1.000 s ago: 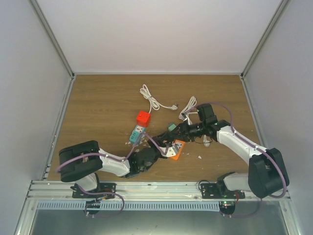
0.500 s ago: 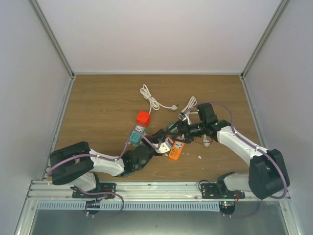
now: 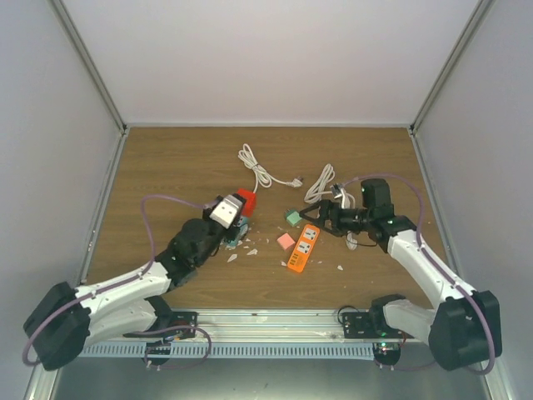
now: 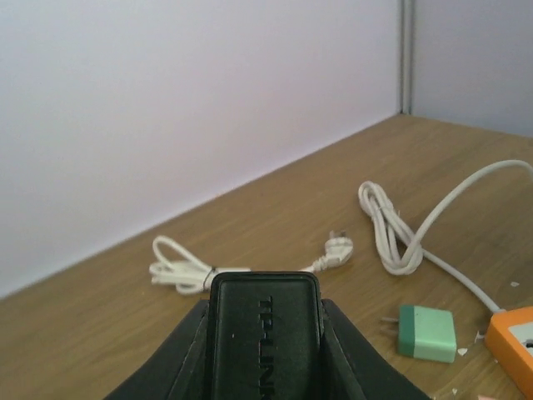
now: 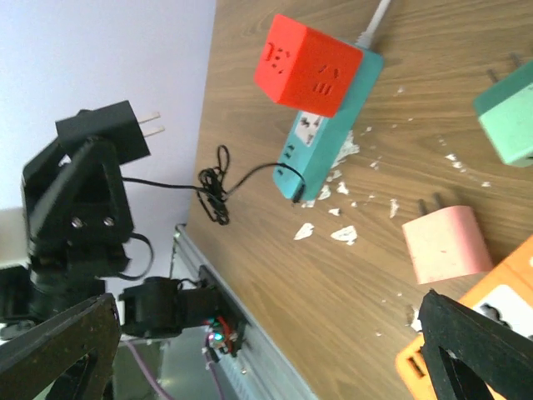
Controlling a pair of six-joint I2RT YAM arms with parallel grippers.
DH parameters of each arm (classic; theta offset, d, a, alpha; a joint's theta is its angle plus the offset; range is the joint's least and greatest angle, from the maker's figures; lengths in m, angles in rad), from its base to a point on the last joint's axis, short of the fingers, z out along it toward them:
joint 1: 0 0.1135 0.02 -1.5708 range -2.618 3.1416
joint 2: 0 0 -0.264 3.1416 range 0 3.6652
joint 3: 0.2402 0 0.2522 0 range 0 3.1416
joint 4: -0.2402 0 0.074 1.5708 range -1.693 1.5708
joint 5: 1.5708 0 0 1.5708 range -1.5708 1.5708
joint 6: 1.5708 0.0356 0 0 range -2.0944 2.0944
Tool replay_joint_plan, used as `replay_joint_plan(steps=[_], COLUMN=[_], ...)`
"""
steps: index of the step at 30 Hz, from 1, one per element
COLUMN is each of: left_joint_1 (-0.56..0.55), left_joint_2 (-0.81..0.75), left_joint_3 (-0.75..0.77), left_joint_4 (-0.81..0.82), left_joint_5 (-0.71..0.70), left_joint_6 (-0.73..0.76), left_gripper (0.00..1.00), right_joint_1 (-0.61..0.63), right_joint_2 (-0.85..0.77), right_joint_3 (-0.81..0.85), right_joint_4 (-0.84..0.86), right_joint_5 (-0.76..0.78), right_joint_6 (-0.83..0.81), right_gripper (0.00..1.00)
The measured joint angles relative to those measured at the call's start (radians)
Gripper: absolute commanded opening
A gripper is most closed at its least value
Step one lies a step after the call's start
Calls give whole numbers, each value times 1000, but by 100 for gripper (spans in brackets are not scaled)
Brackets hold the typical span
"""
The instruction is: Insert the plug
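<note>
The wooden desk (image 3: pixel 166 167) carries everything. The left arm (image 3: pixel 125 287), folded low along the front edge a second ago, now stretches from the near left corner up to the teal power strip (image 3: pixel 232 234). The right arm (image 3: pixel 425 258) has drawn back toward the right. The right tool (image 5: pixel 266 317) now stands wide open and holds nothing. The left tool (image 4: pixel 265 367) is clamped on the black plug (image 4: pixel 265 321), which is raised off the desk with its prongs bare, near the red cube (image 3: pixel 245 200) on the teal strip. The orange power strip (image 3: pixel 304 247) is now less covered. The pink adapter (image 3: pixel 286 241), hidden before, lies just left of it, and the green adapter (image 3: pixel 292 217) sits beyond.
</note>
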Motion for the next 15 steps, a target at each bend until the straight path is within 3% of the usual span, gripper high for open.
replay_joint_plan(steps=[6,15], left_joint_1=[182,191], left_joint_2=[-67,-81], left_joint_3=[34,41], left_joint_4=[-260,-456], left_joint_5=[156,217], left_joint_6=[-211,-365], left_gripper=[0,0], right_joint_1=[0,0], right_joint_2=[-30,-79], right_joint_3=[-73,-82], right_joint_4=[42,48], right_joint_5=[69,145], right_joint_6=[0,-24], right_gripper=[100,99])
